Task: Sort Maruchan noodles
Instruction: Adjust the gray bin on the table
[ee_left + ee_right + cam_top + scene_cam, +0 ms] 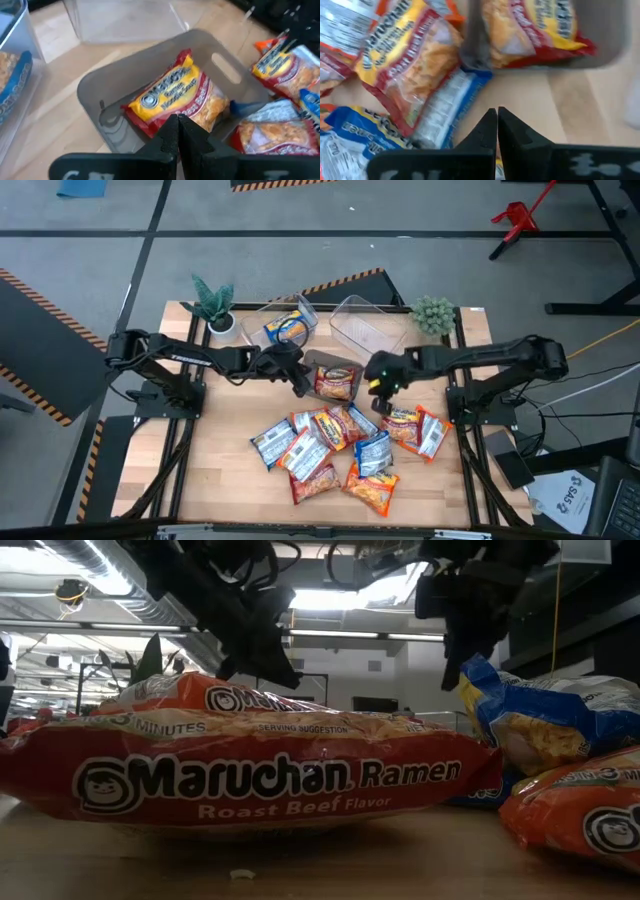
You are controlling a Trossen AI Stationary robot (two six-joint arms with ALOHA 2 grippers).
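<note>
Several Maruchan noodle packets (340,452) lie in a loose pile on the wooden table, in red, orange and blue wrappers. One red-and-yellow packet (172,95) lies flat in the grey bin (318,362) at the table's middle. A blue-yellow packet (285,328) lies in the clear bin at the back left. My left gripper (300,385) hangs shut above the grey bin's left rim, its fingertips (170,131) over the packet. My right gripper (383,385) hangs shut just right of the grey bin, above bare table (540,105) beside the pile.
A second clear bin (365,328) stands at the back, right of the first. Two small potted plants (213,305) (433,313) stand at the back corners. A red Roast Beef packet (240,775) fills the low view close to the camera. Bare wood shows along the table's left side.
</note>
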